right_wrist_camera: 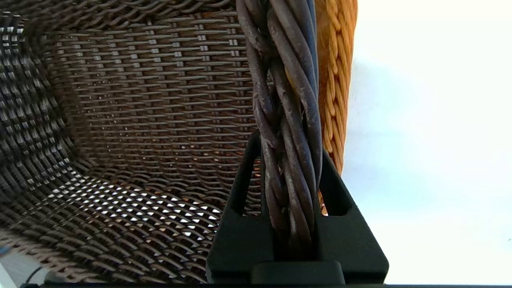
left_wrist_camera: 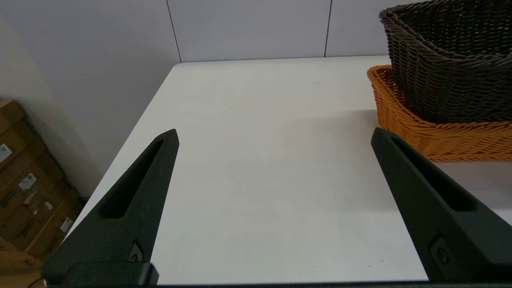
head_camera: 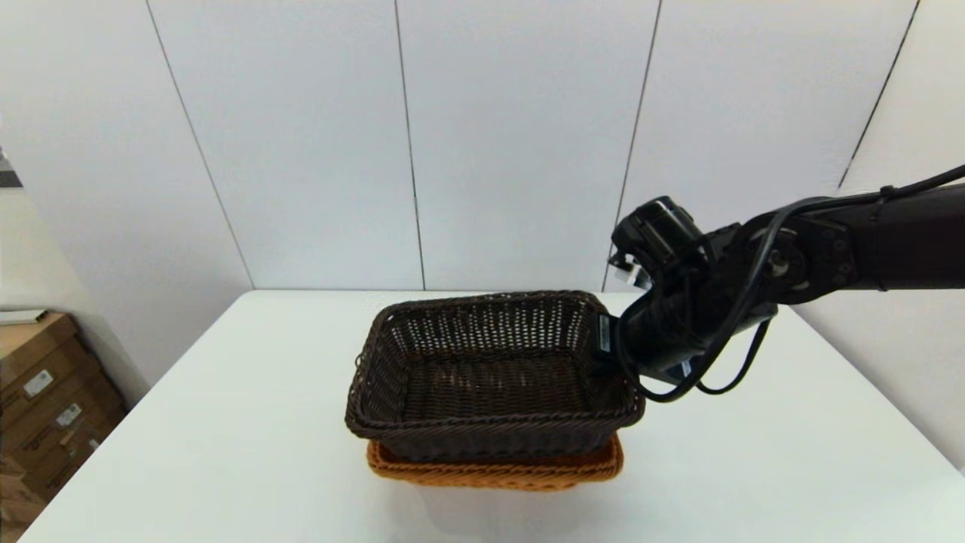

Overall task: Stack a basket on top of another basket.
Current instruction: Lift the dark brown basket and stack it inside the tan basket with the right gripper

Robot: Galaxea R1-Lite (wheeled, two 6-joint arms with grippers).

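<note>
Right wrist view shows the right end effector clamped on the dark basket rim at 3 o'clock, nested in the orange basket; next, I judge, release, while the left end effector idles apart.

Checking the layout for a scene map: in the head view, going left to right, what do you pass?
Cardboard boxes → dark brown basket, sitting in the orange-tan basket → right tool clamped on its rim.
</note>
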